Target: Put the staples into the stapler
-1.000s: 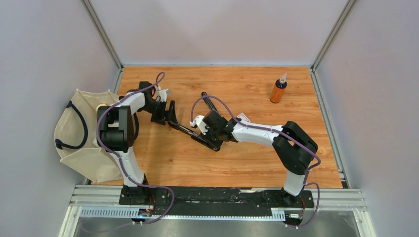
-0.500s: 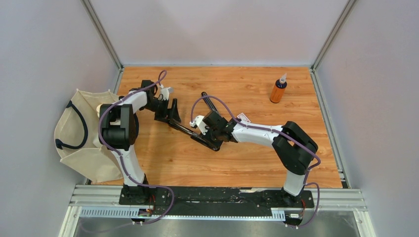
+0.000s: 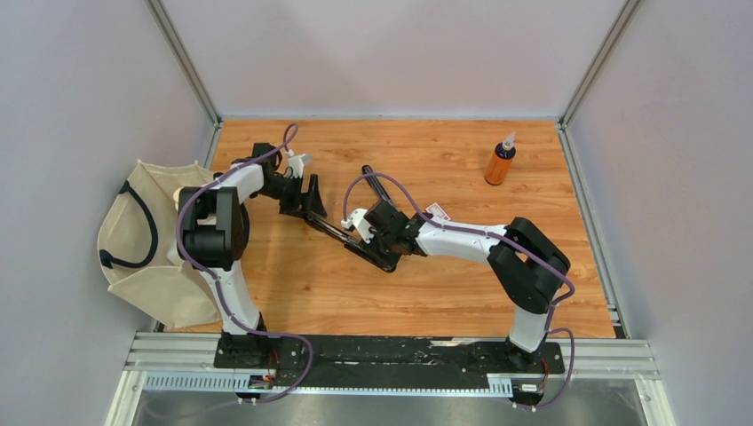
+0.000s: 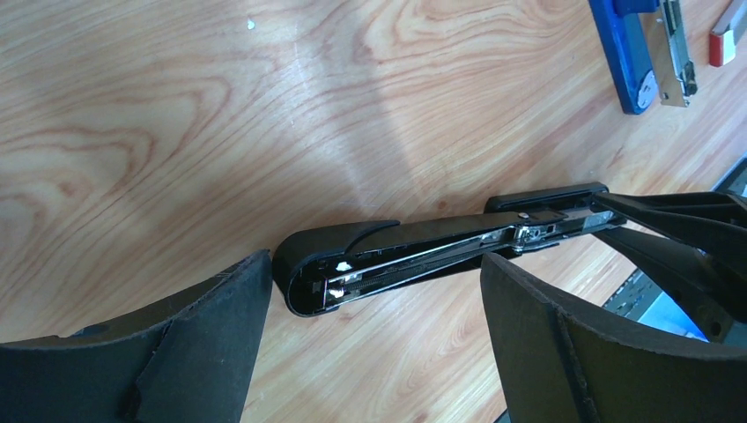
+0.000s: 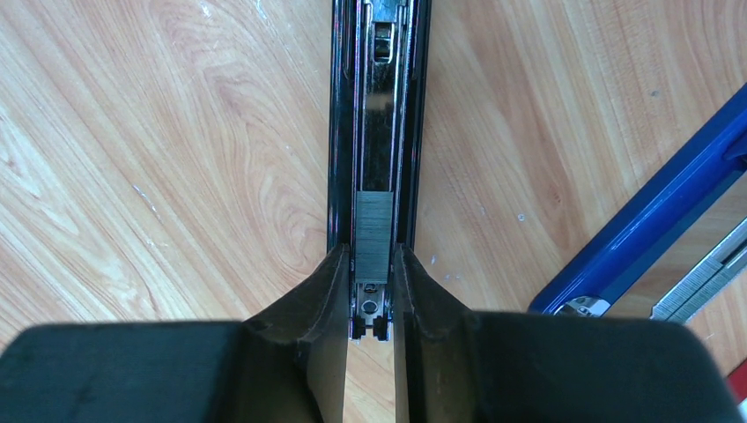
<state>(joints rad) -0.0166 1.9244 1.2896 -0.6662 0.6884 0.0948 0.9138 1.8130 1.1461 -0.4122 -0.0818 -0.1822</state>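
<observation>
The black stapler lies opened out flat on the wooden table, its metal channel facing up. A grey staple strip sits in that channel. My right gripper is shut on the strip, one finger on each side; in the top view the right gripper is over the stapler's right end. My left gripper is open, its fingers standing either side of the stapler's rounded end without touching it. The left gripper is at the stapler's left end. The staples box lies behind my right arm.
A blue stapler lies open just right of the black one and also shows in the left wrist view as the blue stapler. An orange bottle stands at the back right. A cloth bag hangs off the table's left edge.
My left gripper has moved a little to the right, closer over the stapler's left end, still open. The right arm and the stapler have not moved.
</observation>
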